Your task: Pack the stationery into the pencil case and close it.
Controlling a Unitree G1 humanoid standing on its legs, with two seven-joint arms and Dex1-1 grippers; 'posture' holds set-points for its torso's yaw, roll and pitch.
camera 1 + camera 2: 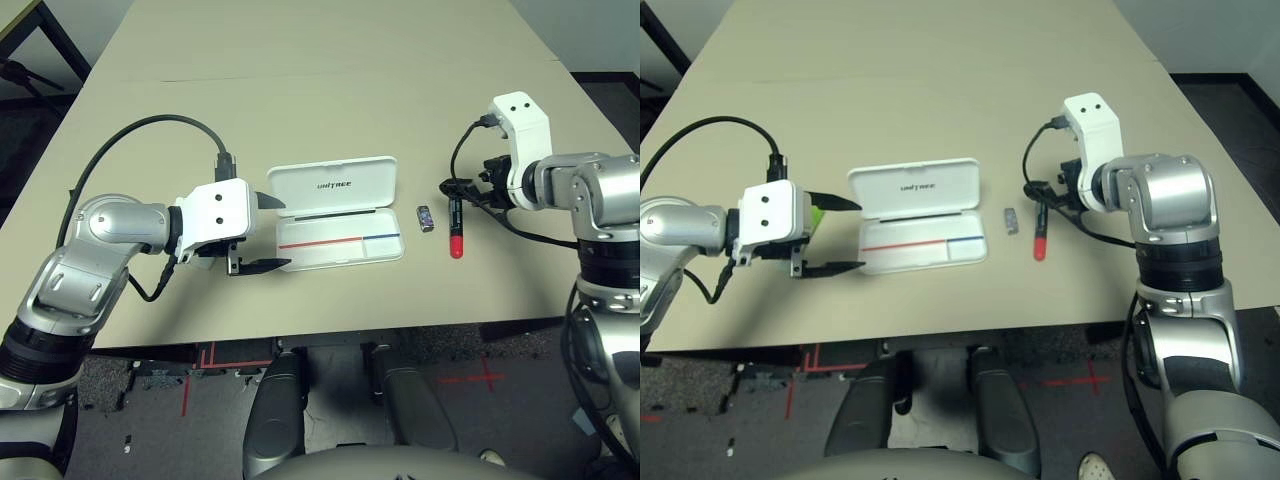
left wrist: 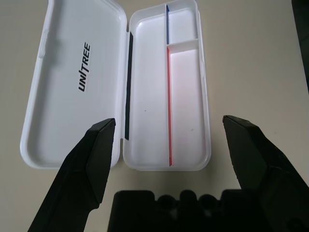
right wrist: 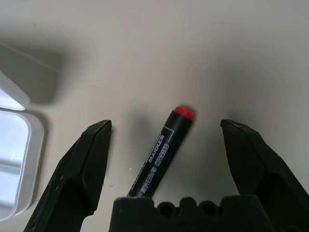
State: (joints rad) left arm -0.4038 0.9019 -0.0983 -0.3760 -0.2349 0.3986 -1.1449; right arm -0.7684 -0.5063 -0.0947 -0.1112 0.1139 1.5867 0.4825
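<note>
On the beige table [image 1: 330, 120], near its front edge, the white pencil case [image 1: 338, 215] lay open, lid folded flat away from the robot with the dark "UNITREE" print facing up. Its tray sat nearer the robot, crossed lengthwise by a thin red-and-blue line, and a short divider marked off a small compartment at one end; the left wrist view showed nothing inside the tray. Just to the right of the case rested the tiny grey-purple block [image 1: 426, 218], apart from the case wall. Beyond it, farther right, lay the black marker [image 1: 456, 222], its red cap pointing toward the robot and its black body running away from it. A patch of bright green [image 1: 816, 215] showed between the left gripper's fingers in the right eye view; whether it was the highlighter could not be told.

Beside the case's left end, the left gripper [image 1: 262, 234] pointed at the case with its two black fingers spread wide, one by the lid's corner and one by the tray's corner, gripping nothing that could be made out. At the marker's far end, the right gripper [image 3: 166, 133] was angled downward, its jaws released and spread wide on either side of the marker without touching it. Black cables looped from both wrists over the tabletop.
</note>
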